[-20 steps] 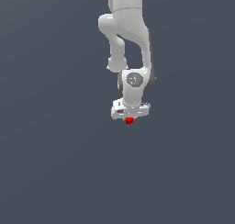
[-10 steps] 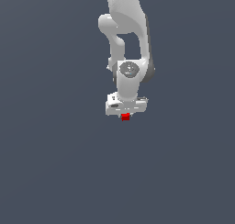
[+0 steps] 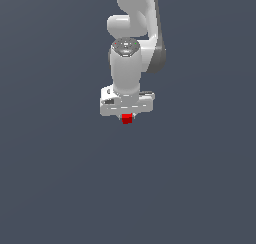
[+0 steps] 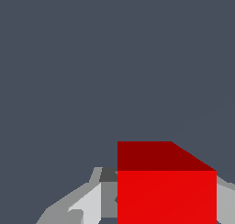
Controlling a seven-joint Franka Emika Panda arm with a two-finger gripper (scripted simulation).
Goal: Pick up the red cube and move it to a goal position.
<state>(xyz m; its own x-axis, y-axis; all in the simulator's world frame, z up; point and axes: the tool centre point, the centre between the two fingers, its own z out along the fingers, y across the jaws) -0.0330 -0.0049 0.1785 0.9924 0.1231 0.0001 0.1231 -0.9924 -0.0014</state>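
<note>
Beneath the pincer (image 3: pixel 127 119) lay only a flat, featureless slate-grey surface (image 3: pixel 60 188), filling both views without seam or edge. The pincer was clamped on the red cube (image 3: pixel 127 119), which protruded just below its white body; in the wrist view the red cube (image 4: pixel 166 186) sat between grey fingers (image 4: pixel 87 204), apparently held clear of the surface.

The red cube (image 3: pixel 127 119) sits between the fingers of my gripper (image 3: pixel 127 117), just under its white body. It is small, plain and bright red, and in the wrist view (image 4: pixel 166 191) its faces look flat and of one colour.
</note>
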